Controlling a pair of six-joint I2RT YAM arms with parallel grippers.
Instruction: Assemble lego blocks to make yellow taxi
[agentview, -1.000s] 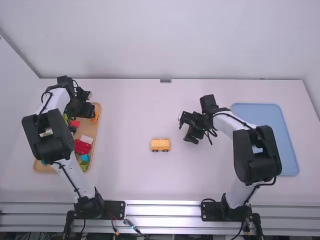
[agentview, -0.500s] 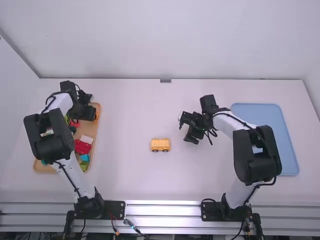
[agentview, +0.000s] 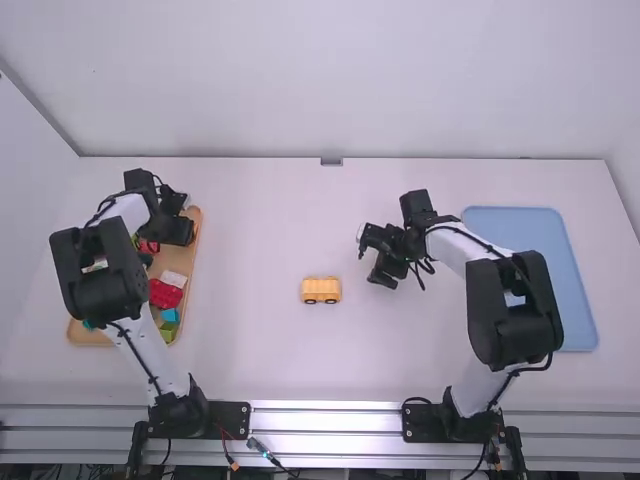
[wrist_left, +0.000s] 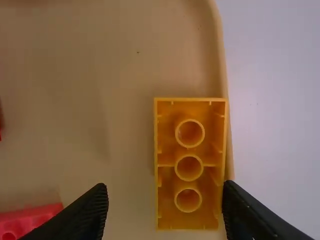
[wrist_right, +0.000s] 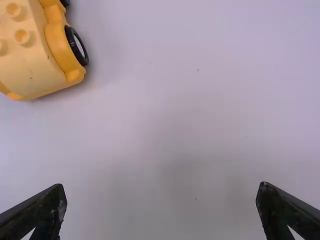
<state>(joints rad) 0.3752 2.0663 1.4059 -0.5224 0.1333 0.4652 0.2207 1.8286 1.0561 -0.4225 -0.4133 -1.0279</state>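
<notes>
Jaws stand apart on both arms: the left gripper (agentview: 180, 225) has its two fingers on either side of an orange block (wrist_left: 189, 221), while the right gripper (agentview: 369, 258) has nothing between its own. Under everything spreads the white table (agentview: 260, 220). The pale blue tray (agentview: 520, 222) lies on its right side, beyond the right arm's links. On the left sits the smaller tan tray (agentview: 172, 260), partly covered by the left arm, whose gripper is over the far part of it. Near the table's middle, between the trays and apart from both grippers, the yellow vehicle (agentview: 321, 290) stands upright on black wheels, studs on top. In the tan tray are a large red block (agentview: 165, 293), a white block (agentview: 173, 279), a green block (agentview: 168, 331) and a blue block (agentview: 169, 315). The orange one lies there too, hollow underside up, along the rim; one finger is right at its side, the other clear of it.
</notes>
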